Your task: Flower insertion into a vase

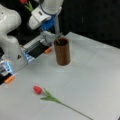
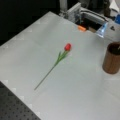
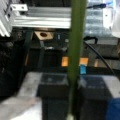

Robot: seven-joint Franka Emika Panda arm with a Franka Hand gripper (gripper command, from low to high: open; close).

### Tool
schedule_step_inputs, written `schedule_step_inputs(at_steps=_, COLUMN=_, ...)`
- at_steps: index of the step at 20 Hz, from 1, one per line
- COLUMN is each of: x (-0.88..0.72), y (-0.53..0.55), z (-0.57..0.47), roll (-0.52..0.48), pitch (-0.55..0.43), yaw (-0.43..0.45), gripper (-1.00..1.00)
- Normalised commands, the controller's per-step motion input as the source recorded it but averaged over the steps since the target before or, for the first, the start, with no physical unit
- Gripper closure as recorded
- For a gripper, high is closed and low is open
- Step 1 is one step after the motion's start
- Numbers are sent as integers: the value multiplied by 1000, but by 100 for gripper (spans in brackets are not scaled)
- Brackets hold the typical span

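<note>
Two tulips: one lies flat on the table (image 1: 95, 75), red head (image 1: 38, 89) leftward in a front view; one stem (image 3: 75, 50) pinched between gripper (image 3: 72, 100) fingers. Vase (image 1: 62, 51) upright, close to the held stem.

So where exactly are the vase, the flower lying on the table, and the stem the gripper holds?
vase (image 1: 62, 53): a front view, middle of its brown side.
flower (image 2: 67, 47): a front view, on its red bloom, lying on the table.
stem (image 3: 75, 50): wrist view, mid-stem, running upright between the gripper fingers.
</note>
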Motion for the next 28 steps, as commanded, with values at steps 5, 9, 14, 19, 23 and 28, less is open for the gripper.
schedule_step_inputs(at_steps=5, x=440, y=18, z=61, roll=-215, pitch=396, yaw=14, gripper=100)
schedule_step_inputs(at_steps=9, x=506, y=17, z=10, roll=-224, pitch=323, yaw=13, gripper=100)
schedule_step_inputs(at_steps=14, x=603, y=15, z=-150, roll=-229, pitch=203, yaw=5, gripper=100)
schedule_step_inputs(at_steps=19, x=555, y=-13, z=-226, roll=-235, pitch=131, yaw=53, gripper=100)
schedule_step_inputs(at_steps=23, x=490, y=-9, z=-142, roll=-224, pitch=94, yaw=76, gripper=100)
schedule_step_inputs(at_steps=28, x=373, y=42, z=-101, roll=-177, pitch=54, yaw=84, gripper=100)
